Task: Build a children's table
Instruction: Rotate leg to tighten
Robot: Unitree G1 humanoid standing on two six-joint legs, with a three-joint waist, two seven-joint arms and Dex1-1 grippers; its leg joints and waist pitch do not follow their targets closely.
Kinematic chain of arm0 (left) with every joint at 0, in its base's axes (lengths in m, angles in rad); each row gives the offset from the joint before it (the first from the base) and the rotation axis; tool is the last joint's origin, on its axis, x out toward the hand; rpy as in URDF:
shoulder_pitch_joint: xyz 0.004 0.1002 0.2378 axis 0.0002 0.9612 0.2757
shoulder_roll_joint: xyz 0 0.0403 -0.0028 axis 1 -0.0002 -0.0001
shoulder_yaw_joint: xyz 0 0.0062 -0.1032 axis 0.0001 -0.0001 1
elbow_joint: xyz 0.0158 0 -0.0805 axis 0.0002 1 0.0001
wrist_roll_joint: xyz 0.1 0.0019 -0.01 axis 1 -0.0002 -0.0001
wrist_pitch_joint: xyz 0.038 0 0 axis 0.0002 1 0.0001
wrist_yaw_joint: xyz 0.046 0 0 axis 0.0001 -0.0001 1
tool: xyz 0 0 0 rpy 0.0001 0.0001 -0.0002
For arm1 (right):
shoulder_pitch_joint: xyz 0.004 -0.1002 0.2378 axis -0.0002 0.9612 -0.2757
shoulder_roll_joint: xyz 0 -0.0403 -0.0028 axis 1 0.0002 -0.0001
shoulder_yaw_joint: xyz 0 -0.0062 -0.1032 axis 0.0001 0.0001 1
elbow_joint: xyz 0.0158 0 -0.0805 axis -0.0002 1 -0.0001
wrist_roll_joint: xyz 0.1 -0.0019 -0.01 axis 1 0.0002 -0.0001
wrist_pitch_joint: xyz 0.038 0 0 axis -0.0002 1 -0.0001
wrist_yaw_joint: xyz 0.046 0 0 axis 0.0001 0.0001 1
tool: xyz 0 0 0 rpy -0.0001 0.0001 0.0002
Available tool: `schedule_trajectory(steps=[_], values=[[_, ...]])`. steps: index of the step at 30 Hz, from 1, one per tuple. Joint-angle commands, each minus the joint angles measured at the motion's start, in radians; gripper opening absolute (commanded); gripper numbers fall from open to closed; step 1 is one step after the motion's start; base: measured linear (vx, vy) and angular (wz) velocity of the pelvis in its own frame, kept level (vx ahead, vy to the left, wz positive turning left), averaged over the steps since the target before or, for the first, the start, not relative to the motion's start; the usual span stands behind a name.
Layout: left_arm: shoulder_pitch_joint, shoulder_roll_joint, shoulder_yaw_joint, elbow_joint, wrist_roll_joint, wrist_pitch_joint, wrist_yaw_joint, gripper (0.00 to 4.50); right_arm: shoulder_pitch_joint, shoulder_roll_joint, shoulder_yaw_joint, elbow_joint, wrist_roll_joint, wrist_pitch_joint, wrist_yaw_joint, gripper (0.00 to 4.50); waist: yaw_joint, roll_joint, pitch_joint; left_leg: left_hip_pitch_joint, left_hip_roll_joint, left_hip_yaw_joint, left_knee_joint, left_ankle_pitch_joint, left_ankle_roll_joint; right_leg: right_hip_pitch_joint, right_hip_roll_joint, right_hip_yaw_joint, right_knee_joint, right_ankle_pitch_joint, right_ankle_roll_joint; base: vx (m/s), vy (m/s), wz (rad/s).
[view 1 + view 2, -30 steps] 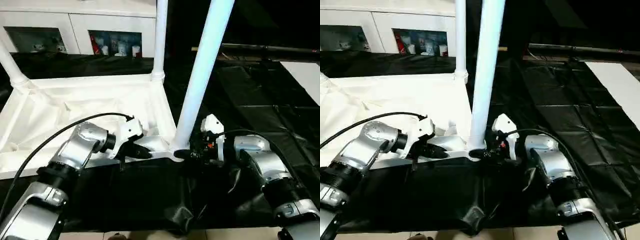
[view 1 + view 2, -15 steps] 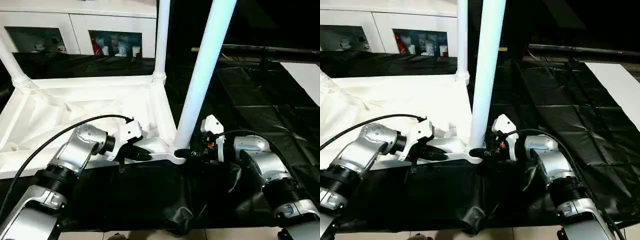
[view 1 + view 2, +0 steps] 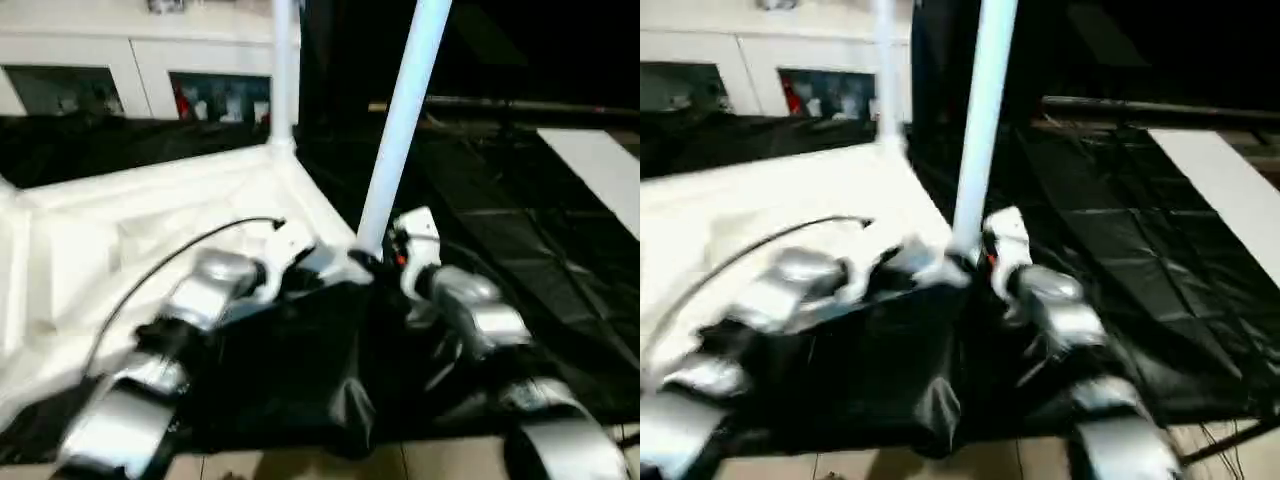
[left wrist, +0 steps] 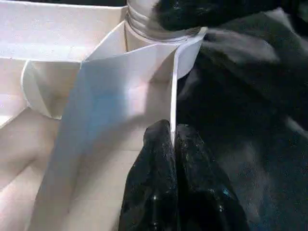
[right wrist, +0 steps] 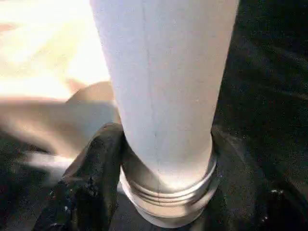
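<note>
The left gripper pinches the thin upright rim of the tabletop, one black finger on each side of the wall, pressed tight against it. Just beyond those fingertips the rim curves into the round corner socket, where the threaded base of a leg sits.

The right gripper wraps that same leg at its ribbed collar, a black finger hugging one side (the opposite finger looks to be the dark shape on the far side, though it is hard to make out).

From the head views, the held leg rises tilted from the corner between the two grippers, and a second leg stands at the far corner. The tabletop lies underside up on black sheeting, with a white cabinet behind.
</note>
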Motion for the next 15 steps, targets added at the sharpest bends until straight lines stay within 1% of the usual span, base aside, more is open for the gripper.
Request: schedule_trajectory(steps=[1,2,3,4,5,6,7,8,9,10,11,12,14,15], values=[[-0.013,-0.054,0.025,0.094,0.004,0.007,0.135,0.00,-0.023,0.062,-0.031,0.103,0.022,0.037,-0.148,2.47,0.000,-0.002,-0.043,0.011,0.029,-0.013,-0.071,-0.280,-0.028,0.019,-0.074,0.030,-0.093,-0.333,-0.164,0.000,0.000,0.00],[-0.016,-0.057,0.022,0.102,0.009,0.002,0.142,0.00,-0.029,0.069,-0.030,0.107,0.019,0.036,-0.156,2.47,0.000,0.005,-0.043,0.014,0.029,-0.015,-0.072,-0.284,-0.031,0.016,-0.072,0.030,-0.094,-0.328,-0.160,0.000,0.000,0.00],[-0.021,-0.061,0.016,0.114,0.017,-0.009,0.153,0.00,-0.037,0.081,-0.026,0.113,0.015,0.035,-0.166,2.47,-0.001,0.002,-0.045,0.013,0.028,-0.014,-0.071,-0.282,-0.030,0.017,-0.071,0.029,-0.094,-0.317,-0.160,0.000,0.000,0.00],[-0.027,-0.068,0.019,0.130,0.022,-0.016,0.160,0.00,-0.047,0.090,-0.021,0.124,0.002,0.025,-0.172,2.47,0.001,0.006,-0.046,0.012,0.029,-0.014,-0.071,-0.272,-0.027,0.019,-0.070,0.029,-0.090,-0.276,-0.165,0.000,0.000,0.00],[-0.031,-0.074,0.023,0.140,0.025,-0.018,0.163,0.00,-0.053,0.097,-0.013,0.130,-0.010,0.015,-0.167,2.47,-0.001,0.003,-0.046,0.008,0.028,-0.012,-0.070,-0.260,-0.020,0.021,-0.068,0.029,-0.089,-0.242,-0.170,0.000,0.000,0.00],[-0.034,-0.075,0.018,0.145,0.033,-0.024,0.162,0.00,-0.056,0.104,-0.003,0.131,-0.018,0.004,-0.147,2.47,0.001,0.010,-0.047,0.009,0.027,-0.013,-0.071,-0.257,-0.019,0.022,-0.069,0.029,-0.088,-0.232,-0.171,0.000,0.000,0.00],[-0.037,-0.075,0.013,0.148,0.040,-0.029,0.161,0.00,-0.057,0.109,0.005,0.130,-0.024,-0.006,-0.129,2.47,0.000,0.005,-0.048,0.009,0.027,-0.011,-0.069,-0.254,-0.011,0.023,-0.069,0.029,-0.088,-0.218,-0.173,0.000,0.000,0.00],[-0.038,-0.076,0.010,0.151,0.042,-0.031,0.160,0.00,-0.057,0.110,0.010,0.128,-0.028,-0.015,-0.119,2.47,0.001,0.008,-0.047,0.009,0.028,-0.011,-0.069,-0.254,-0.008,0.023,-0.069,0.030,-0.089,-0.214,-0.176,0.000,0.000,0.00],[-0.038,-0.075,0.010,0.151,0.041,-0.031,0.158,0.00,-0.056,0.112,0.012,0.122,-0.027,-0.026,-0.104,2.47,0.001,0.008,-0.047,0.009,0.028,-0.011,-0.070,-0.258,-0.007,0.023,-0.069,0.029,-0.088,-0.216,-0.177,0.000,0.000,0.00],[-0.040,-0.070,0.005,0.156,0.040,-0.039,0.144,0.00,-0.051,0.110,0.007,0.108,-0.018,-0.040,-0.068,2.81,0.001,0.019,-0.047,0.010,0.028,-0.012,-0.070,-0.264,-0.009,0.022,-0.069,0.030,-0.088,-0.220,-0.181,0.000,0.000,0.00],[-0.039,-0.064,0.002,0.152,0.039,-0.042,0.129,0.00,-0.045,0.104,0.007,0.093,-0.013,-0.050,-0.041,3.02,-0.002,0.014,-0.046,0.010,0.029,-0.011,-0.071,-0.274,-0.009,0.022,-0.068,0.029,-0.090,-0.226,-0.182,0.000,0.000,0.00],[-0.041,-0.061,0.001,0.153,0.038,-0.046,0.117,0.00,-0.042,0.096,0.006,0.084,-0.010,-0.058,-0.020,3.16,-0.001,0.013,-0.047,0.010,0.028,-0.011,-0.071,-0.276,-0.007,0.023,-0.068,0.029,-0.091,-0.229,-0.182,0.000,0.000,0.00],[-0.039,-0.050,0.001,0.147,0.031,-0.045,0.094,0.00,-0.030,0.068,0.009,0.052,-0.003,-0.062,0.026,3.22,-0.001,0.014,-0.047,0.007,0.029,-0.012,-0.071,-0.272,0.002,0.025,-0.068,0.029,-0.090,-0.222,-0.183,0.000,0.000,0.00],[-0.038,-0.046,0.002,0.145,0.029,-0.047,0.085,0.00,-0.027,0.057,0.012,0.043,-0.001,-0.059,0.042,3.33,-0.001,0.011,-0.045,0.006,0.028,-0.012,-0.072,-0.273,0.005,0.027,-0.067,0.028,-0.091,-0.226,-0.181,0.000,0.000,0.00]])
